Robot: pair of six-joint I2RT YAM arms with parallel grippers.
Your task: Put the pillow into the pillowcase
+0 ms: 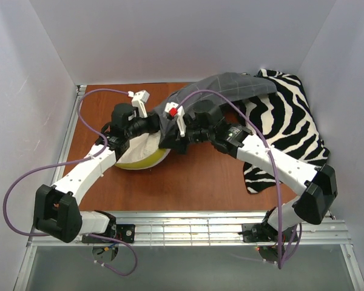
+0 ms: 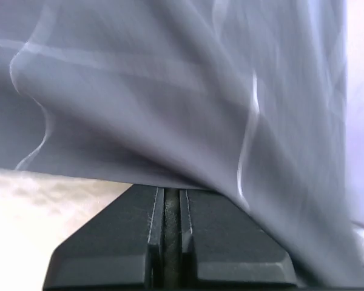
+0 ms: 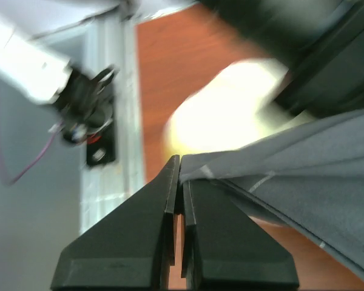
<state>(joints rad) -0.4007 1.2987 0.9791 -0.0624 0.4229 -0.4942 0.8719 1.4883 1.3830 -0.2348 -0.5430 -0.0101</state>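
Near the pillow [image 1: 139, 156], both arms bent inward, left hand [image 2: 168, 197] and right hand [image 3: 178, 170] pinched shut on pillowcase [image 1: 227, 88] edge

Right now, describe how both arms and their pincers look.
Both arms are built alike: the left arm and right arm have white links joined by black blocky joints. A purple cable loops along each. Near the right wrist sits a white bracket with a red mark. The left pincer and right pincer have matte black, wedge-shaped fingers.

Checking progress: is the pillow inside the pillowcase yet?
Not fully: the pillow shows a bare cream end outside the pillowcase; rest hidden.
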